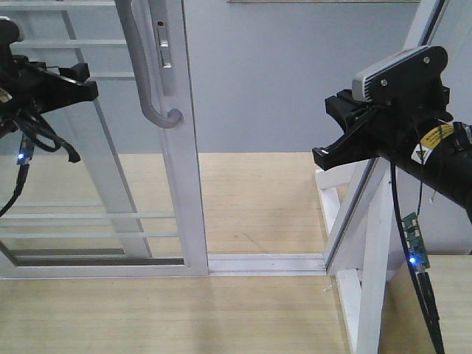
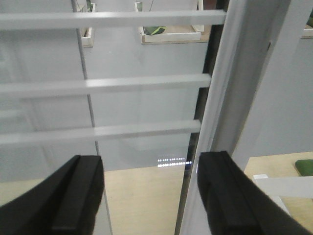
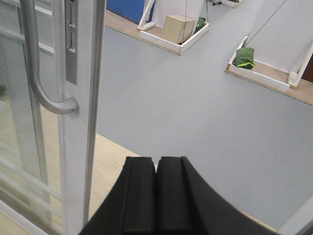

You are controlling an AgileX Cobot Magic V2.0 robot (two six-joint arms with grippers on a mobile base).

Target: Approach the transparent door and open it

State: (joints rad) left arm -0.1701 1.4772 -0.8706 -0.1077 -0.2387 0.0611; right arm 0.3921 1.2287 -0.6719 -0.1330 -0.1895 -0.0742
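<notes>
Jaws of the left gripper (image 2: 149, 164) stand wide apart and hold nothing. They face the glass and thin paired bars of the transparent door (image 1: 184, 184), which fills the left of the scene. The door's white frame edge carries the curved handle (image 1: 151, 74), untouched. Right of that edge, a gap above the floor track (image 1: 265, 262) shows grey floor beyond, so the door looks partly slid aside. Further right, the right gripper (image 3: 156, 164) has its jaws pressed together, empty, far from the handle.

The step in hand seems to be moving the open left gripper toward the door handle. Next, a gripper would need to hook the handle or push the frame edge.

Beyond the door, a white floor tray (image 3: 161, 41) holds a cardboard box (image 3: 178, 27). A second tray (image 3: 259, 78) holds a green bag (image 3: 243, 58).
</notes>
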